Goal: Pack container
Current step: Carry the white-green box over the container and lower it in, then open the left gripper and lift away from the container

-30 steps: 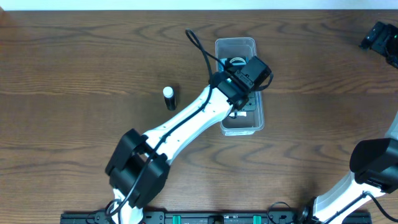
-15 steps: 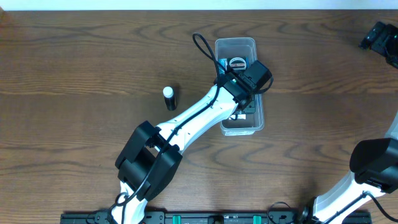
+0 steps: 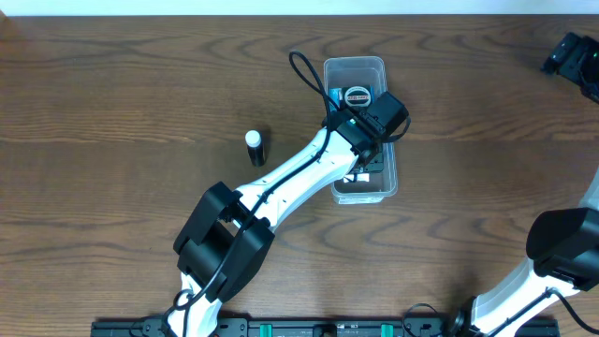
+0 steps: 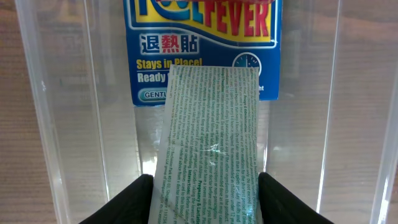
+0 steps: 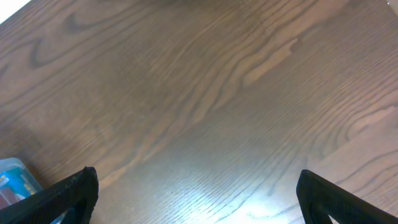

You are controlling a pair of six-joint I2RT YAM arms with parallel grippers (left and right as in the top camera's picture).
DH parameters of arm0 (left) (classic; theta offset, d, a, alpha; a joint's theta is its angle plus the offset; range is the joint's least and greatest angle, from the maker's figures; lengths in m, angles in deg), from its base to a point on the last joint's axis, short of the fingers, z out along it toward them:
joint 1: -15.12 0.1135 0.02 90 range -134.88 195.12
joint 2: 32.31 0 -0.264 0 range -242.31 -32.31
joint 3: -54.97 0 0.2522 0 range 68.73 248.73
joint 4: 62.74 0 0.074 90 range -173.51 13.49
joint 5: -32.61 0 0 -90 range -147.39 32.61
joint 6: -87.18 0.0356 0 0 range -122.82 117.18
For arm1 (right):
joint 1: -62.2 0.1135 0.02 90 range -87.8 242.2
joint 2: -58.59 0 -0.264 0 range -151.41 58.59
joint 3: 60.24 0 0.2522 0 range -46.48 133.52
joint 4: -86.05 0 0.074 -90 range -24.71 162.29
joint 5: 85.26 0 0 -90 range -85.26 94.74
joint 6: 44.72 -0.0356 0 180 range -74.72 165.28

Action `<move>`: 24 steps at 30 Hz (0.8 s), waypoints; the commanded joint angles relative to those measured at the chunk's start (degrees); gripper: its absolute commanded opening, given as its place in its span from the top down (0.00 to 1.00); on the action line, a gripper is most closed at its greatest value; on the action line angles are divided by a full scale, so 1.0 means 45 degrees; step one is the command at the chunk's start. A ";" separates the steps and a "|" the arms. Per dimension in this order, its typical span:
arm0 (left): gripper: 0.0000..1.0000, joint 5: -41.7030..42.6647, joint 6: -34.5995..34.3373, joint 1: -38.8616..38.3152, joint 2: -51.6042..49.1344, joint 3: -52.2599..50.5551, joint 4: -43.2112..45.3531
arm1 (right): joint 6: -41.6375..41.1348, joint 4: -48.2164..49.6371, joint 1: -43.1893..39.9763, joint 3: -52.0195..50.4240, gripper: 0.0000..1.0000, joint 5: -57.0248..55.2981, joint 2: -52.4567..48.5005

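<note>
The container (image 3: 354, 62) is a clear bin standing lengthwise at the table's upper middle. My left gripper (image 4: 205, 179) reaches down into it, shut on a small pale box with green print (image 4: 211, 130), black fingers (image 4: 134, 198) pressing both its sides. A blue "Fever" pack (image 4: 205, 43) lies on the container floor beyond the box. From above, the left wrist (image 3: 382, 114) covers the container's middle, and a round black-and-white item (image 3: 357, 95) shows inside. My right gripper (image 5: 196, 176) is open over bare wood.
A small black tube with a white cap (image 3: 254, 147) lies on the table left of the container. The right arm's head (image 3: 573, 58) hangs at the far right back corner. A blue object (image 5: 15, 177) shows at the right wrist view's lower left.
The left arm's elbow and base have swung to the right and the wrist has shifted slightly, uncovering the round item. The box stays in the left gripper. The right arm has not moved.
</note>
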 commanded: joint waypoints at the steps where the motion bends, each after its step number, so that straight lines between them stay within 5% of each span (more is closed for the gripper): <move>1: 0.39 -0.0015 -0.0112 -0.0005 -0.0015 0.0112 -0.0083 | -0.0083 -0.0010 -0.0121 -0.0005 0.01 -0.0078 -0.0131; 3: 0.30 -0.0015 -0.0112 -0.0005 -0.0015 0.0112 -0.0078 | -0.0083 -0.0010 -0.0121 -0.0005 0.01 -0.0078 -0.0131; 24: 0.23 -0.0539 0.0389 0.0044 -0.0015 0.0112 0.0724 | -0.0083 -0.0010 -0.0121 -0.0005 0.01 -0.0078 -0.0131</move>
